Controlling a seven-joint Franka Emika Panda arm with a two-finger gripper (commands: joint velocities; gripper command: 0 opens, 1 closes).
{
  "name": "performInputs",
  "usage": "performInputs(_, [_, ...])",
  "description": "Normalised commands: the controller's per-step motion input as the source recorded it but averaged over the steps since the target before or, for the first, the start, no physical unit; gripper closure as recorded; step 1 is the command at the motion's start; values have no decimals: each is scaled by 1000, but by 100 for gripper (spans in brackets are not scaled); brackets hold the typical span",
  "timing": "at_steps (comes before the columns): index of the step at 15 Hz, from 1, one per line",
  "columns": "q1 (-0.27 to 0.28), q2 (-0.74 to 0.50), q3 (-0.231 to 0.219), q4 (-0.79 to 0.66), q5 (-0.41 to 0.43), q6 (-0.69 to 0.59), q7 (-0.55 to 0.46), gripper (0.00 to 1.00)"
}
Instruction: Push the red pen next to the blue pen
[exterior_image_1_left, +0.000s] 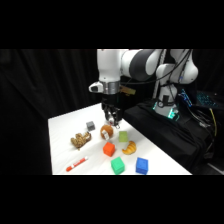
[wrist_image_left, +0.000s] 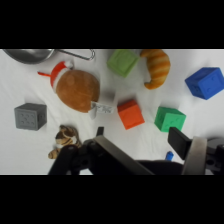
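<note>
Gripper (exterior_image_1_left: 113, 119) hovering with fingers wide, holding nothing; red pen (exterior_image_1_left: 77, 163) untouched toward 7 o'clock on worktop (exterior_image_1_left: 62, 135).

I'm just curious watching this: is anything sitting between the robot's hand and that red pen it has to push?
Yes. In the side view the hand hangs over the round brown plush toy, while the red pen lies near the table's front left edge. The red-orange cube sits roughly between them. No blue pen is visible.
</note>
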Motion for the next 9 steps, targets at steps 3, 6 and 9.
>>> performInputs(3, [-23, 62, 12, 77, 12, -16, -11, 0])
performInputs(6, [-44, 306, -11, 340, -24, -14, -19, 0])
performInputs(9, [-61, 517, -25, 581, -27, -15, -26, 0])
